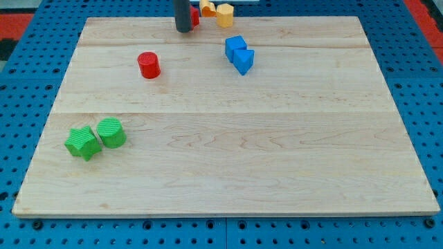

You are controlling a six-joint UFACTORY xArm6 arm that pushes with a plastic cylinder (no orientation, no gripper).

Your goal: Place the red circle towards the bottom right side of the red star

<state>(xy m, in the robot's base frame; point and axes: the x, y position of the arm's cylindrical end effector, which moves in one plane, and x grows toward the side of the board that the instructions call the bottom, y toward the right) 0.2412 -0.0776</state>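
The red circle (149, 65), light and rigid, likely slides easily on the counter (242, 152); with no gripper to report, my tip (183, 30) should push its right side.

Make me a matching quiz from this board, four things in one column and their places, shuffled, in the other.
Things:
1. red cylinder block
2. pair of green blocks
3. pair of blue blocks
4. my tip

Places:
A. view's top edge, covering a red block
B. view's lower left
C. alone, upper left of centre
D. upper centre, below the yellow blocks

Pairs: 1-C, 2-B, 3-D, 4-A
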